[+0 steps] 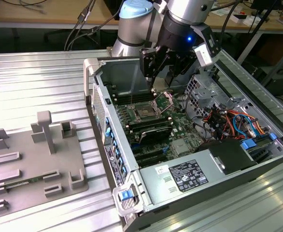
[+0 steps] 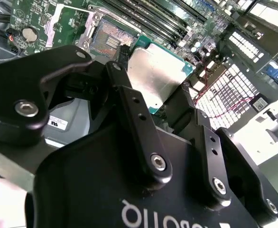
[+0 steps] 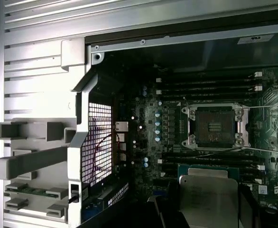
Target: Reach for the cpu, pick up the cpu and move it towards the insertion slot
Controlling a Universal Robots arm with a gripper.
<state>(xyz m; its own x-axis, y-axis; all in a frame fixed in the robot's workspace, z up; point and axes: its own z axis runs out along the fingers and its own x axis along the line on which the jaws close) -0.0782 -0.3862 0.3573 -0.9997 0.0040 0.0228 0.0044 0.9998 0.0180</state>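
Gripper: in the exterior view the gripper (image 1: 163,72) hangs over the far end of the open computer case (image 1: 95,65), above the green motherboard (image 1: 132,113).
Finger state: closed against two opposite edges of the cpu (image 2: 155,76); in the second wrist view one black finger (image 2: 129,102) meets one edge of the chip and the other finger meets the opposite edge.
Cpu: clamped between the fingers, metal top facing the cameras, green rim showing on its outer edges; in the first wrist view the cpu (image 3: 208,197) sits at the fingers' end, clear of the board beneath.
Cpu relative to insertion slot: in both wrist views the chip is near the insertion slot (image 3: 216,126) but offset to one side of it, not over its centre; black memory slots (image 3: 210,164) run between them in the first wrist view.
Insertion slot: bracket open, dark socket with brownish centre exposed (image 2: 108,38); in the exterior view the slot (image 1: 145,112) lies below and toward the camera from the gripper.
Surroundings: a grey fixture plate (image 1: 35,159) rests on the ribbed metal table (image 1: 35,77), at the exterior view's left of the case.
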